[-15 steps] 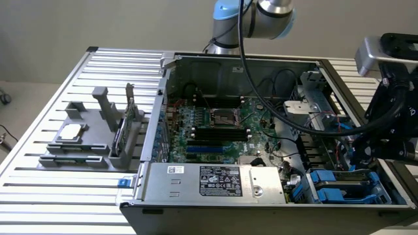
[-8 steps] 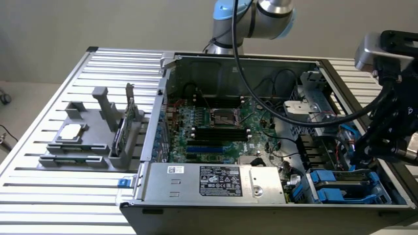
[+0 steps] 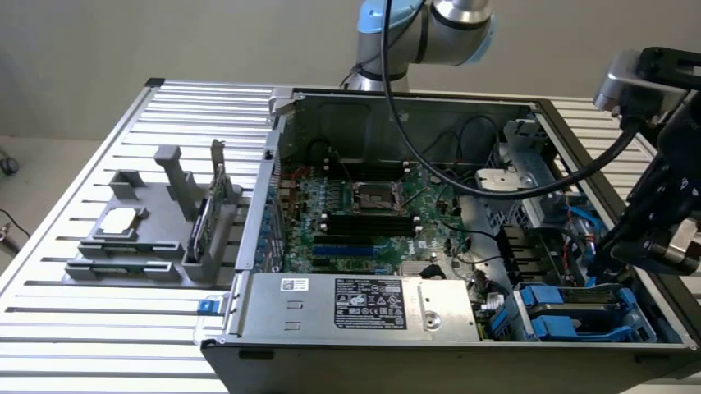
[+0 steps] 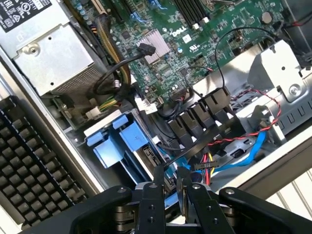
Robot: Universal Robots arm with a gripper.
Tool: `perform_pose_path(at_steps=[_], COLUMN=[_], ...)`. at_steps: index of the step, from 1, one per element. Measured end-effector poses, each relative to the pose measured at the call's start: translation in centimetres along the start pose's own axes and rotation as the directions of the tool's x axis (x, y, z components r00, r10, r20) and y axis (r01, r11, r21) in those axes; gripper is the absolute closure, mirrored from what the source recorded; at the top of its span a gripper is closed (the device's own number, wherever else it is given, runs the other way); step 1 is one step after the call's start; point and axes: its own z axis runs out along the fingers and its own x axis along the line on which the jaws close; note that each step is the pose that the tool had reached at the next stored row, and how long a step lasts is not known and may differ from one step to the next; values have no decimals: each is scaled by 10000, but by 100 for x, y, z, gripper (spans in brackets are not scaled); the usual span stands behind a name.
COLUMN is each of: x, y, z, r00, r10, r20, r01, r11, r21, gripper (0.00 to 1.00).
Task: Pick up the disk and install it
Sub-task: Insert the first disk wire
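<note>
Install looks nearly done to me: the silver-grey, blue-framed metal disk sits in the grey case's near corner, the exterior view's right, my black claw above it, narrowly parted and most likely holding something, needing clearance from the red-black cables.

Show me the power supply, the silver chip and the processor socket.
power supply (image 3: 367, 304): exterior view, on its label.
silver chip (image 3: 118, 220): exterior view, middle of its top face.
processor socket (image 3: 373, 197): exterior view, centre of the metal frame.
</note>
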Motion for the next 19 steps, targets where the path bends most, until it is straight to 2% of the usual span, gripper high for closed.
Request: perform_pose_path(at_steps=[5, 10, 15, 19], x=[0, 1, 1, 1], y=[0, 0, 0, 0], z=[3, 7, 11, 15], r00=[9959, 9837, 9635, 9414], r10=[905, 1796, 2678, 3371], r20=[11, 31, 57, 85], r01=[-905, -1796, -2678, -3372], r11=[9959, 9836, 9631, 9409], r21=[86, 169, 251, 314], gripper=[75, 75, 75, 75])
